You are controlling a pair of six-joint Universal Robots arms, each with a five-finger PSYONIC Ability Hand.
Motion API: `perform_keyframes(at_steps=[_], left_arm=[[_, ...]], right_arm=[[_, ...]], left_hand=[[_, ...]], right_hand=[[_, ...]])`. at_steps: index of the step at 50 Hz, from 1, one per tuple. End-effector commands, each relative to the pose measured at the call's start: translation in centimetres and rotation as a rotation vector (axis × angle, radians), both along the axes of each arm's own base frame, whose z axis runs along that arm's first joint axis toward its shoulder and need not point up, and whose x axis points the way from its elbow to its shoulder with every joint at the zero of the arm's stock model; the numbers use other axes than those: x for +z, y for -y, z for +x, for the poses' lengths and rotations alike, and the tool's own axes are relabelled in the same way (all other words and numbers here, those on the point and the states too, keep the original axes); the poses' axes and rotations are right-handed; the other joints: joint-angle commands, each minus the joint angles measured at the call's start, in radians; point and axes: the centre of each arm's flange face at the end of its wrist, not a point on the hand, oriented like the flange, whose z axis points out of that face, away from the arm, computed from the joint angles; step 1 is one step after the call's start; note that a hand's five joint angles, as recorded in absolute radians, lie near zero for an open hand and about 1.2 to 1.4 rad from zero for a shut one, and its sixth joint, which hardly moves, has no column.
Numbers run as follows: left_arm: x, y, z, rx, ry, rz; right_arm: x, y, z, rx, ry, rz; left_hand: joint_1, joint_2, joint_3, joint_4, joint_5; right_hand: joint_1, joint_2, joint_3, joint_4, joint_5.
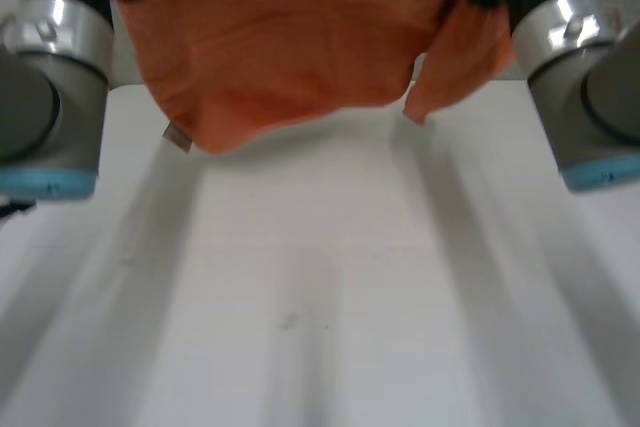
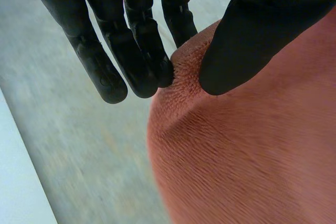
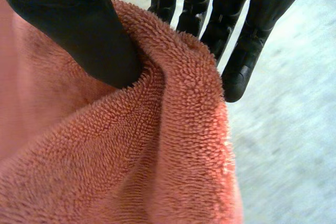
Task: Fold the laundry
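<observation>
Orange terry towel [image 1: 290, 47] hangs above the white table [image 1: 320, 327], spread between both raised arms. Left hand [image 2: 139, 45] pinches a bunched bit between thumb and straight fingertips. Right hand [image 3: 79, 30] pinches a fold the same way, probably at a corner.

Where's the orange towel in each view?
Head view: towel hangs between the arms, over the far side of the white table.
Left wrist view: towel pinched between left hand thumb and fingers.
Right wrist view: towel pinched between right hand thumb and fingers.
Shared landmark: the two pinches, at the towel's upper ends in the head view.
</observation>
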Motion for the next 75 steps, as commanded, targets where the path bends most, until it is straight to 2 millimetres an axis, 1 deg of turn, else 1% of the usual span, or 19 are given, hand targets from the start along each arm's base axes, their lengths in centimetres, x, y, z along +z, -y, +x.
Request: perform_keyframes(at_steps=[1,2,3,4,6,9,13,14,17,18,21,26,32,37,42,46,56,71,75], left_arm=[[-12.8,-2.5,0.7,-0.017,0.153,0.364],[-14.4,-2.7,0.8,-0.016,0.170,0.410],[-15.8,-2.9,0.9,-0.015,0.188,0.453],[-18.2,-3.6,1.1,-0.016,0.215,0.525],[-19.9,-4.2,1.3,-0.017,0.240,0.581],[-21.6,-5.2,1.7,-0.016,0.273,0.649],[-21.7,-5.7,1.9,-0.016,0.289,0.677],[-21.6,-5.8,2.0,-0.016,0.290,0.680],[-21.0,-6.0,2.0,-0.017,0.286,0.672],[-20.5,-6.2,1.9,-0.022,0.283,0.662],[-20.3,-6.7,1.7,-0.034,0.285,0.657],[-20.4,-7.0,1.5,-0.041,0.288,0.659],[-20.4,-7.2,1.4,-0.046,0.291,0.660],[-20.3,-6.9,1.6,-0.037,0.286,0.657],[-20.2,-6.8,1.7,-0.034,0.284,0.655],[-20.2,-6.6,1.8,-0.031,0.282,0.654],[-20.3,-6.5,1.9,-0.025,0.281,0.657],[-20.3,-6.5,1.9,-0.025,0.281,0.657],[-20.3,-6.5,1.9,-0.025,0.281,0.657]], right_arm=[[-10.2,-3.5,0.1,0.116,-0.248,0.392],[-12.6,-4.2,0.0,0.133,-0.322,0.470],[-13.8,-4.5,0.0,0.140,-0.362,0.505],[-14.9,-4.8,-0.1,0.144,-0.404,0.537],[-17.5,-5.7,-0.4,0.149,-0.534,0.613],[-18.9,-6.4,-1.0,0.152,-0.655,0.672],[-18.8,-7.3,-1.8,0.159,-0.740,0.744],[-18.2,-7.5,-1.9,0.160,-0.731,0.756],[-16.5,-7.5,-2.0,0.145,-0.680,0.738],[-15.3,-7.6,-1.9,0.141,-0.625,0.728],[-13.7,-7.0,-2.0,0.126,-0.508,0.722],[-11.8,-3.5,-4.1,0.052,-0.218,0.768],[-11.5,-2.2,-5.9,0.005,-0.145,0.836],[-13.4,-3.1,-6.8,-0.006,-0.184,0.948],[-14.9,-3.5,-7.6,-0.007,-0.227,0.948],[-16.8,-2.8,-9.8,-0.049,-0.233,0.934],[-19.5,-1.5,-12.6,-0.030,-0.180,0.907],[-23.4,-0.4,-12.4,0.010,-0.160,1.003],[-23.7,0.0,-12.4,0.011,-0.143,1.007]], left_hand=[[0.253,0.200,0.206,0.205,0.263],[0.253,0.200,0.206,0.205,0.263],[0.253,0.200,0.206,0.205,0.263],[0.253,0.200,0.206,0.205,0.263],[0.253,0.200,0.206,0.205,0.263],[0.253,0.200,0.206,0.205,0.263],[0.253,0.200,0.206,0.205,0.263],[0.253,0.200,0.206,0.205,0.263],[0.253,0.200,0.206,0.205,0.263],[0.253,0.200,0.206,0.205,0.263],[0.253,0.200,0.206,0.205,0.263],[0.253,0.200,0.206,0.205,0.263],[0.253,0.200,0.206,0.205,0.263],[0.253,0.200,0.206,0.205,0.263],[0.253,0.200,0.206,0.205,0.263],[0.253,0.200,0.206,0.205,0.263],[0.253,0.200,0.206,0.205,0.263],[0.253,0.200,0.206,0.205,0.263],[0.253,0.200,0.206,0.205,0.263]], right_hand=[[0.449,0.220,0.213,0.201,0.242],[0.449,0.220,0.213,0.201,0.242],[0.449,0.220,0.213,0.201,0.242],[0.449,0.220,0.213,0.201,0.242],[0.449,0.220,0.213,0.201,0.242],[0.449,0.220,0.213,0.201,0.242],[0.378,0.148,0.141,0.129,0.170],[0.014,-0.216,-0.223,-0.235,-0.194],[-0.520,-0.750,-0.757,-0.769,-0.727],[-0.594,-0.824,-0.831,-0.843,-0.801],[-0.621,-0.851,-0.858,-0.870,-0.828],[-0.609,-0.839,-0.846,-0.858,-0.817],[-0.601,-0.830,-0.837,-0.849,-0.808],[-0.577,-0.807,-0.814,-0.826,-0.785],[-0.510,-0.739,-0.746,-0.758,-0.717],[-0.474,-0.704,-0.711,-0.723,-0.682],[-0.354,-0.584,-0.591,-0.603,-0.561],[-0.184,-0.414,-0.421,-0.433,-0.391],[0.106,-0.124,-0.131,-0.143,-0.101]])
